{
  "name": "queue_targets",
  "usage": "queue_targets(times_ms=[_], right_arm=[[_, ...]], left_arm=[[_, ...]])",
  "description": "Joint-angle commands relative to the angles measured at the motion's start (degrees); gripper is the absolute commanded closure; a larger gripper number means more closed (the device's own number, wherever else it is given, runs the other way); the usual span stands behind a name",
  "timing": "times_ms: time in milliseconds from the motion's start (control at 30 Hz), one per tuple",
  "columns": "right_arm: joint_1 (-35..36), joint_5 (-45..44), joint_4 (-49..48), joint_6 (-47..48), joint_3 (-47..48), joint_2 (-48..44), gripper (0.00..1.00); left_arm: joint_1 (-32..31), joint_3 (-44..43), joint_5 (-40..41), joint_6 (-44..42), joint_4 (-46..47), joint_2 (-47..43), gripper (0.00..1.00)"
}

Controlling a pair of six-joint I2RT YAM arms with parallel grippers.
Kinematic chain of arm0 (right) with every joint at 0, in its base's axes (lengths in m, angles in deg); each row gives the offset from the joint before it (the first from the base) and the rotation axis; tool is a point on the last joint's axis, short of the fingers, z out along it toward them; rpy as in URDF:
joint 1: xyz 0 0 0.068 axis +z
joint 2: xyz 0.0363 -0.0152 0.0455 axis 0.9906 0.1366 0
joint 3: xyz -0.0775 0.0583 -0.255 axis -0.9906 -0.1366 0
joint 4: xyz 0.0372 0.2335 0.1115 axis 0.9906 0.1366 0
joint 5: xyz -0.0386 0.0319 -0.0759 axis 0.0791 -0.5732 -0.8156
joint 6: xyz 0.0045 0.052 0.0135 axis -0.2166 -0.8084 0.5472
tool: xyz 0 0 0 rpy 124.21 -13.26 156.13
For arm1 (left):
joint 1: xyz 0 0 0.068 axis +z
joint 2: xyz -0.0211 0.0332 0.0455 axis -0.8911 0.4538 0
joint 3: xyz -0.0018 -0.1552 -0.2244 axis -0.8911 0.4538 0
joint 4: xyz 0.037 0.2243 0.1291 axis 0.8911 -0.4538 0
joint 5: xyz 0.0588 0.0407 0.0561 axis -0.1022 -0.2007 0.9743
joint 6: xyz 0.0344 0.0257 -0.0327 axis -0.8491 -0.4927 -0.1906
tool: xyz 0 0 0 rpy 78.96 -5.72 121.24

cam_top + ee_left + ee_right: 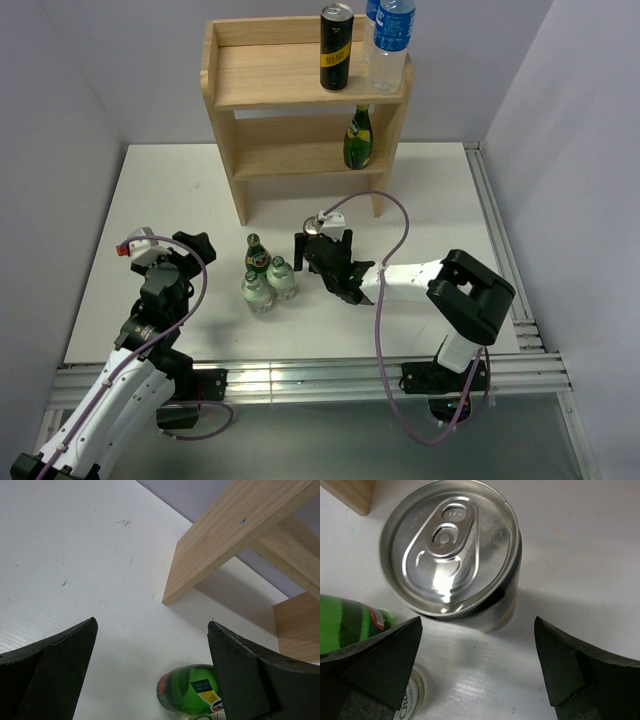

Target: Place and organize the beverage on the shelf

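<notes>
The pale wooden shelf [270, 75] stands at the back of the table. Its upper board holds a black can [336, 47] and blue-labelled water bottles [390, 40]. A green bottle [358, 137] stands on the lower board. My right gripper [322, 242] is open just in front of a silver-topped black can [452, 550], with the can ahead of the fingertips [400, 645] and not between them. My left gripper [198, 245] is open and empty, left of a green bottle [257, 256]. That bottle shows low between the fingers in the left wrist view [192, 689].
Two clear bottles [268, 285] stand in front of the green bottle on the table, close to my right gripper's left finger; one cap shows in the right wrist view [412, 700]. A shelf leg [220, 545] stands ahead of my left gripper. Metal rails [500, 240] edge the table at right and front.
</notes>
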Motion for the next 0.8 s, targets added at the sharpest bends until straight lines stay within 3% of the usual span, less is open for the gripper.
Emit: queue_targets(times_ms=[0, 300, 400, 500, 533, 600, 633, 700, 767], right_arm=[[-1.4, -1.7, -4.7, 0.6, 2.8, 1.6, 0.0], [-2.6, -4.1, -9.6, 1.8, 2.6, 4.9, 0.03], [-2.8, -4.5, -11.5, 2.2, 2.9, 6.2, 0.1], [-2.7, -5.0, -12.4, 2.7, 3.6, 7.5, 0.38], [-2.8, -4.9, -12.3, 2.8, 4.4, 8.0, 0.54], [-2.9, -5.1, -11.8, 3.0, 5.0, 8.8, 0.73], [-3.0, -5.2, -11.7, 3.1, 5.2, 8.9, 0.89], [-2.9, -5.5, -10.3, 2.8, 5.9, 8.6, 1.0], [-2.8, -5.7, -9.1, 2.8, 6.1, 6.7, 1.0]], left_arm=[[-0.2, 0.2, 0.6, 0.0, 0.9, 0.1, 0.01], [-0.2, 0.3, 0.6, 0.0, 1.3, 0.5, 0.01], [-0.2, 0.2, 0.7, 0.0, 1.3, 0.6, 0.01], [-0.2, 0.2, 0.7, 0.0, 1.3, 0.8, 0.01], [-0.2, 0.2, 0.7, 0.0, 1.3, 0.8, 0.01], [-0.2, 0.2, 0.8, 0.0, 1.3, 0.8, 0.01], [-0.2, 0.2, 0.7, 0.0, 1.3, 0.8, 0.01], [-0.2, 0.1, 0.8, -0.1, 1.2, 0.6, 0.01], [-0.2, 0.2, 0.8, 0.0, 1.0, 0.6, 0.01]])
